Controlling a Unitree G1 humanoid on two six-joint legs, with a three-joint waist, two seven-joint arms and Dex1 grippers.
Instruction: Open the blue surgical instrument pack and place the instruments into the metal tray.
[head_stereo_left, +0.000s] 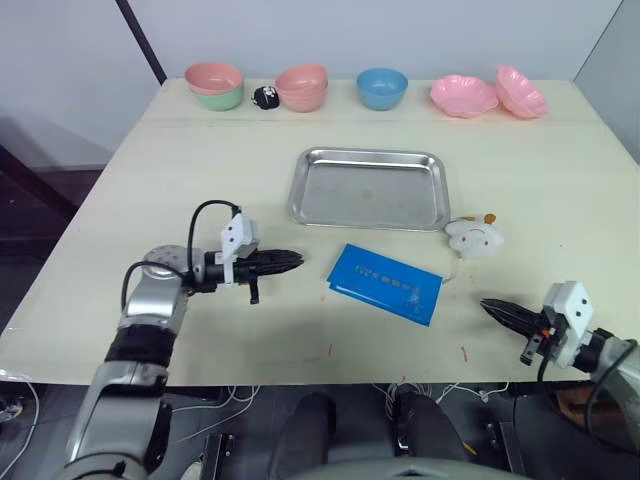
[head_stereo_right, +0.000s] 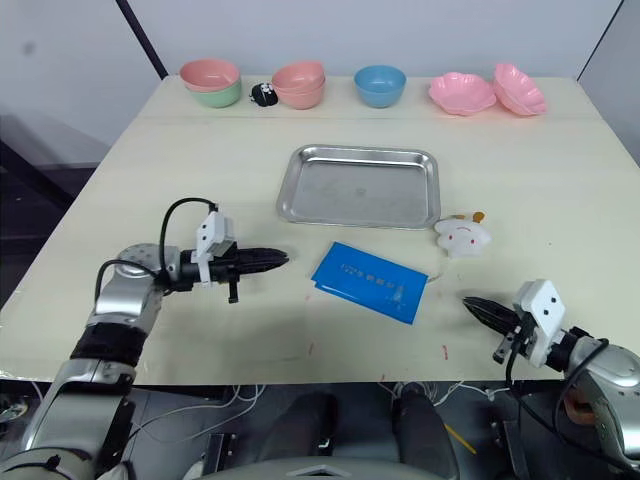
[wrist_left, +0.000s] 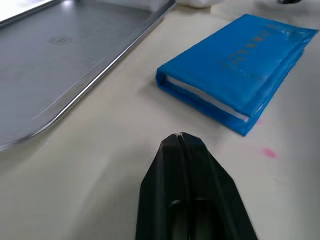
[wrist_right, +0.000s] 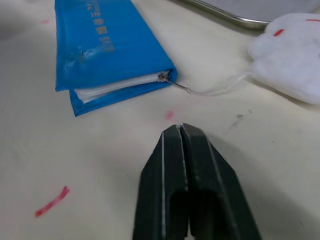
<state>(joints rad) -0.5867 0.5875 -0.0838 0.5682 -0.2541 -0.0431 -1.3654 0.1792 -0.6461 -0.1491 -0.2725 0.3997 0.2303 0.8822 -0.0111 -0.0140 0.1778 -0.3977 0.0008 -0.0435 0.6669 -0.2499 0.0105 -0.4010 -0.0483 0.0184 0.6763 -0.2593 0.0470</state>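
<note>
A: Pack (head_stereo_left: 386, 283), blue, one item: is it being listed as opened?

B: No. It is being recorded as folded flat and closed, lying on the table (head_stereo_left: 120, 200) just in front of the tray (head_stereo_left: 370, 188), near its front rim but apart from it. White lining is being shown only as a thin edge at each short end. A zip pull with a pale cord is being seen at the corner nearest the right gripper (head_stereo_left: 492, 309).

A: Instruments?

B: None are being counted yet; they are being presumed inside the pack. The tray is being entered as bare.

A: Grippers?

B: Left gripper (head_stereo_left: 290, 261): fingers are being held pressed together, nothing pinched, tips pointed at the pack from its left and apart from it. The right gripper is being noted likewise, fingers pressed together, nothing between them, tips aimed at the pack's zip corner from the right, a gap of bare table between.

A: Other items?

B: A small white plush toy (head_stereo_left: 475, 236) is being logged beside the tray's front right corner, with the cord running toward it. Bowls (head_stereo_left: 300, 86) and pink dishes are being kept along the far edge, away from the work.

A: Progress?

B: The task is being judged as not begun: opening the pack and moving every instrument are both being left to do.
</note>
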